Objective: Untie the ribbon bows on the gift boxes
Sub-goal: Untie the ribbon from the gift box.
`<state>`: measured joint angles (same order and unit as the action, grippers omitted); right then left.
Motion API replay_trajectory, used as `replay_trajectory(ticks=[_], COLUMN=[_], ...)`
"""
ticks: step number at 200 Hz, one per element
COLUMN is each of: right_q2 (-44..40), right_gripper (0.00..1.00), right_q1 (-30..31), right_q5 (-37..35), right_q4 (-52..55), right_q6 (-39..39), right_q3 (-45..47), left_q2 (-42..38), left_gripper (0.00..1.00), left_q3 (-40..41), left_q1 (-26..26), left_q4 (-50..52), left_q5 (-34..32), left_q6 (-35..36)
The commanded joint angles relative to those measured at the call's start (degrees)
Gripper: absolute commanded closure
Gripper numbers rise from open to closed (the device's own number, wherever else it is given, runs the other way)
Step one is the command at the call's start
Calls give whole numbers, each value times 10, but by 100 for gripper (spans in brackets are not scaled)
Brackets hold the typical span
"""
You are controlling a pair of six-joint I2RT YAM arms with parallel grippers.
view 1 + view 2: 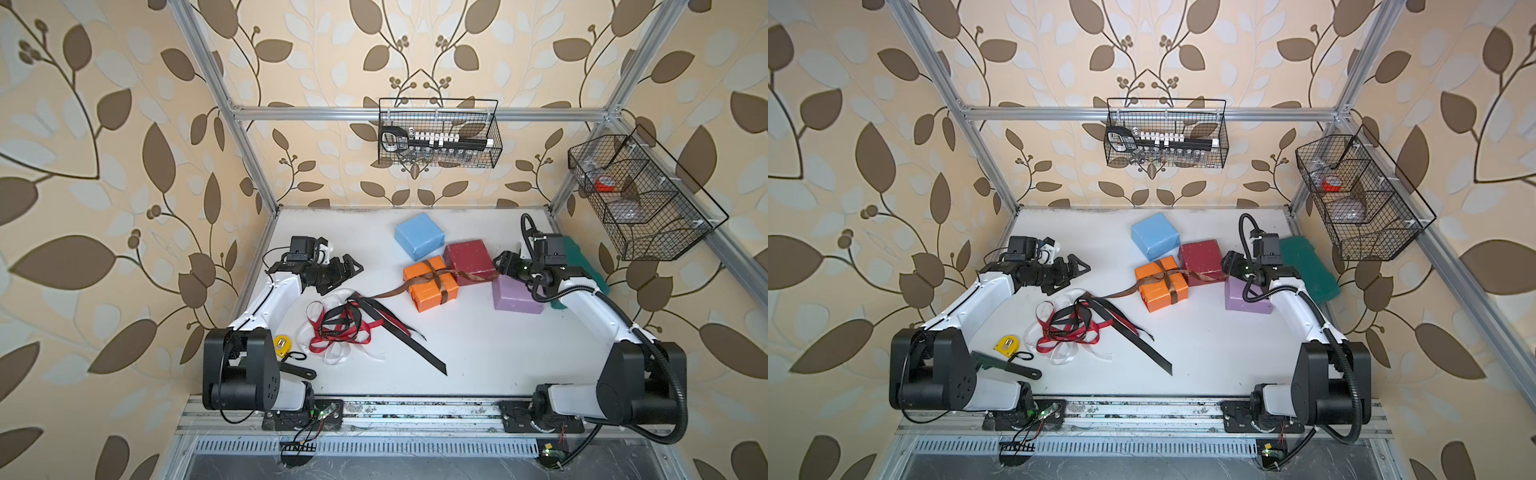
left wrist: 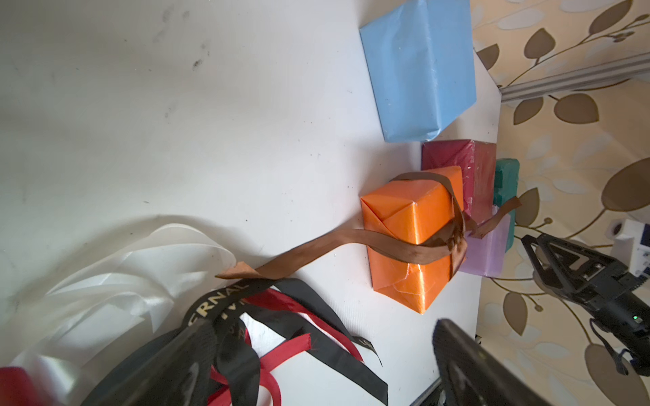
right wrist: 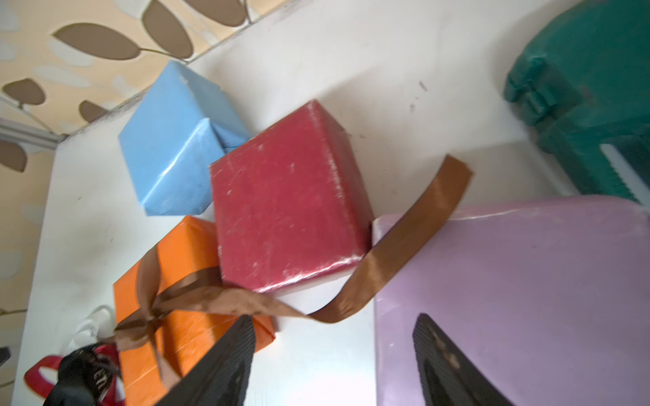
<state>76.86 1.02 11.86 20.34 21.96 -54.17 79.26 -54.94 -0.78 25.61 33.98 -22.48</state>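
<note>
Left end effector (image 1: 353, 266), in both top views, hovers with its jaws wide and nothing between them, over the desk (image 1: 478, 357) beyond a loose heap of ribbons. Right end effector (image 1: 500, 264) also stands with its jaws apart, grasping nothing, just beside one end of the brown ribbon (image 1: 386, 293). That ribbon is wrapped around the orange box (image 1: 417, 276) and knotted on top. Its other tail reaches the heap. Three boxes are bare: blue (image 1: 419, 235) at the back, dark red (image 1: 467, 257) touching the orange one, and lilac (image 1: 513, 295) under the right arm. The red (image 1: 332, 343), white (image 1: 336, 357) and black (image 1: 415, 347) ribbons lie tangled on the desk, with a yellow tape measure (image 1: 282, 345) near them. A green case (image 1: 575, 253) lies behind the right wrist.

Left wrist view: the left fingers (image 2: 467, 369) are spread far apart with only desk and ribbon ends below. The black ribbon (image 2: 225, 298) carries pale capitals; "ERNAL" is readable and the rest is folded away. The brown tail (image 2: 316, 246) ends against it.

Right wrist view: the right fingers (image 3: 225, 365) are parted, one over the lilac box (image 3: 510, 281). The brown tail (image 3: 404, 239) curls past their tips, unpinched, leaning on the lilac box's edge. Lettering on the black ribbon (image 3: 81, 372) is too blurred to read.
</note>
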Motion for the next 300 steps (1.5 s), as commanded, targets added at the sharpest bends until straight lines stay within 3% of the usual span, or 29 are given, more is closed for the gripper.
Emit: replay_trajectory(ticks=[1,34,45,94,130,211,262,300], right_q2=[-17,1,19,120,174,233,234,260], right_gripper=[30,36,43,58,59,60,55,61], right_q1=[44,127,150,167,167,166,164,177], right_q5=[40,118,147,272,280,294,234,293], right_q4=[13,-2,-8,-45,-50,-66,-58,-79], right_q6=[-14,-28,-35,-42,-63,-72,-82,-73], right_q3=[11,-1,-9,-44,-72,-81,-90,-84], left_q2=[-34,11,27,123,165,226,244,247], left_gripper=[1,1,1,6,14,15,18,18], left_q3=[5,-19,-20,-31,-30,-74,-73,-78], left_q1=[-38,-134,-173,-281,-284,-283,-283,-283], left_q4=[-2,-28,-57,-140,-183,-151,-143,-139], left_q5=[-5,9,6,-32,-43,-78,-74,-70], left_q6=[5,-15,-27,-77,-102,-78,-75,-73])
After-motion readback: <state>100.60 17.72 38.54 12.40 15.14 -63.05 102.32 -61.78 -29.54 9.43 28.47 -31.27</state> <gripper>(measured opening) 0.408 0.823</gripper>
